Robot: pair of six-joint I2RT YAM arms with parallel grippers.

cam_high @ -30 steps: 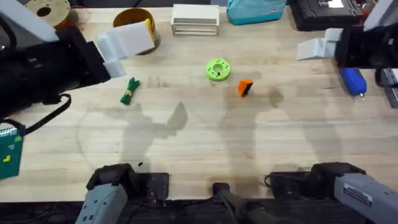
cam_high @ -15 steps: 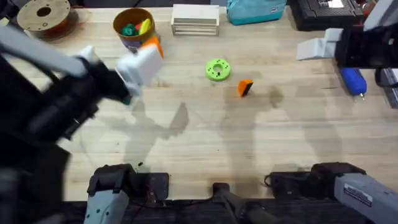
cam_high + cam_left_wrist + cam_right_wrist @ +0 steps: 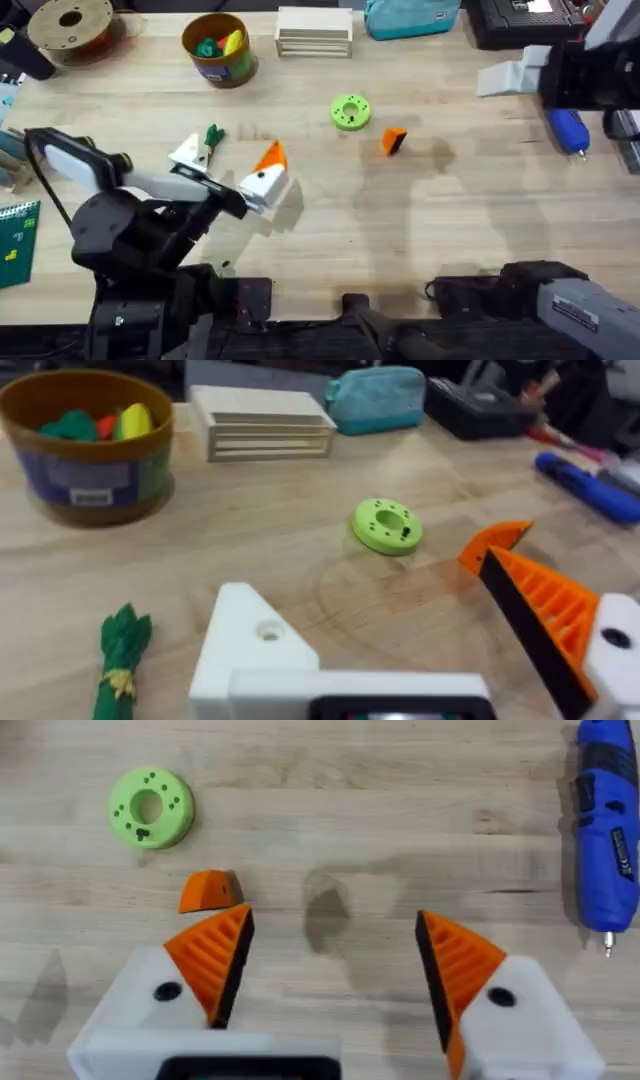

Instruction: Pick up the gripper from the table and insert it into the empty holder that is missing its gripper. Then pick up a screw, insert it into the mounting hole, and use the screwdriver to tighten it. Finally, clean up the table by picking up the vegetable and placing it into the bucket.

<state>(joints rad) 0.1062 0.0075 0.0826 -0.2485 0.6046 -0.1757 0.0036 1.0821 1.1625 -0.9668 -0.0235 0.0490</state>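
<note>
Left tool (image 3: 232,168) agape, empty, beside vegetable (image 3: 209,143); right tool (image 3: 335,980) agape, empty.

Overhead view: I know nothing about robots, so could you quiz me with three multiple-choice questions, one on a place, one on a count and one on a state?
1. Where is the loose orange gripper?
A. In the bucket
B. Held by an arm
C. On the table beside the green disc

2. How many orange pads does the left gripper carry?
A. None
B. One
C. Two

3. The right gripper is:
A. Open and empty
B. Shut on the screwdriver
C. Shut on the vegetable

Answers:
1. C: the orange gripper lies on the table just right of the green disc.
2. B: the left gripper has one orange pad, and its other holder is bare white.
3. A: the right gripper has its fingers apart with bare wood between them.
</note>
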